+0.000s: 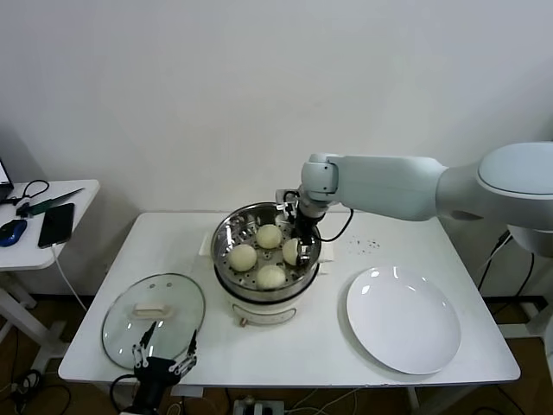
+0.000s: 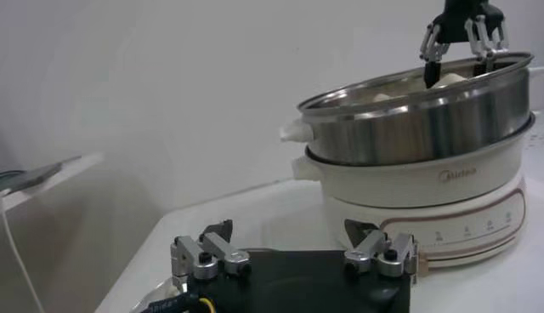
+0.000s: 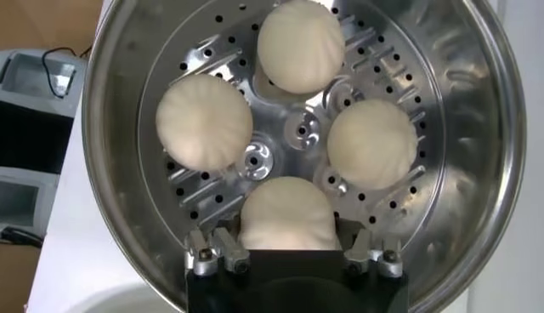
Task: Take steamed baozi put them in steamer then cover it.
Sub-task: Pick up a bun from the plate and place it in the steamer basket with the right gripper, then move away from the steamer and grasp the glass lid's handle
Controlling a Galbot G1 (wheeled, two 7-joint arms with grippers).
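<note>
The steel steamer (image 1: 226,232) stands mid-table and holds four cream baozi (image 1: 269,235) on its perforated tray (image 3: 289,136). My right gripper (image 1: 298,251) reaches down into the steamer on its right side. It is open, its fingers (image 3: 219,248) standing either side of the right-hand baozi (image 3: 287,213), which rests on the tray. The glass cover (image 1: 177,303) with its white bar handle lies flat at the table's front left. My left gripper (image 1: 164,354) is open and empty at the front edge beside the cover. In the left wrist view the steamer (image 2: 416,119) shows beyond that gripper (image 2: 293,234).
A flat white plate (image 1: 403,318) lies at the front right of the table. A small side table (image 1: 47,194) at the far left holds a phone, a mouse and cables. My right gripper's cord loops out beside the steamer.
</note>
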